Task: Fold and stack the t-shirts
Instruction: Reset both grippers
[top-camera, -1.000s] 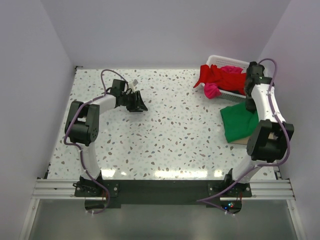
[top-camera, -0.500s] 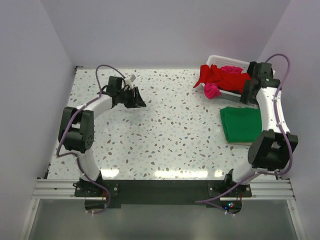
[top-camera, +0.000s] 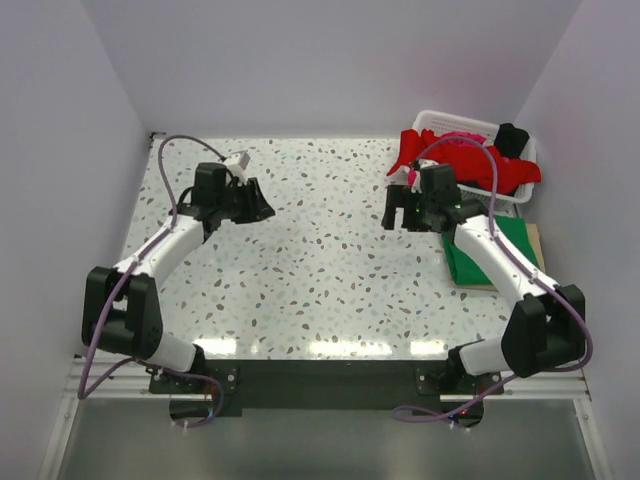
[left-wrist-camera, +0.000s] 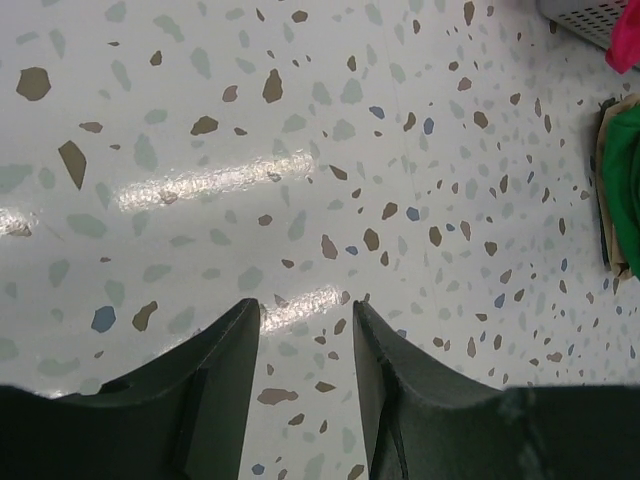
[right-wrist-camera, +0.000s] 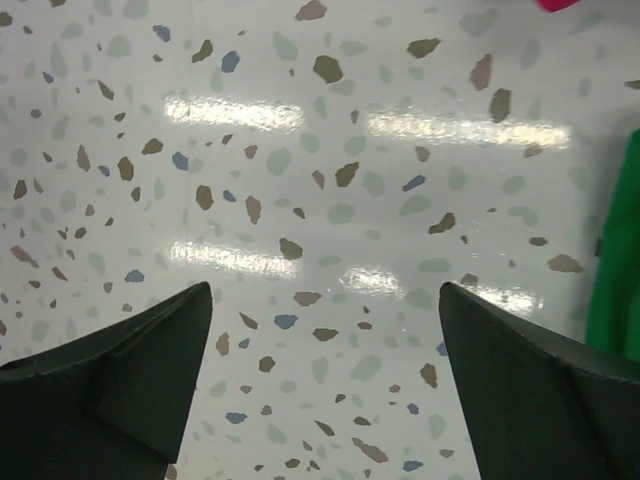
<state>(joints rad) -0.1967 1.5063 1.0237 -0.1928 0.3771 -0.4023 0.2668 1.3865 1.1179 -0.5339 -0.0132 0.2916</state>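
A folded bright green t-shirt (top-camera: 497, 250) lies on a tan one (top-camera: 535, 243) at the table's right side. Red (top-camera: 445, 150), magenta (top-camera: 462, 136) and black (top-camera: 513, 138) t-shirts are heaped in the white basket (top-camera: 438, 120) behind it. My right gripper (top-camera: 396, 213) hovers over bare table left of the green shirt, jaws wide open and empty (right-wrist-camera: 325, 290); the green cloth (right-wrist-camera: 616, 270) shows at the right edge of its wrist view. My left gripper (top-camera: 256, 205) is over the table's back left, open with nothing between its fingers (left-wrist-camera: 305, 305).
The speckled tabletop (top-camera: 320, 260) spans the space between the arms. Walls close in at the left, back and right. The left wrist view catches the basket (left-wrist-camera: 590, 15), a magenta bit (left-wrist-camera: 625, 45) and the green and tan stack (left-wrist-camera: 625, 190) at its right edge.
The right arm has swung left from the green shirt and basket to over the bare table, and its jaws have opened wide. The green shirt now lies flat. The left arm drifted left.
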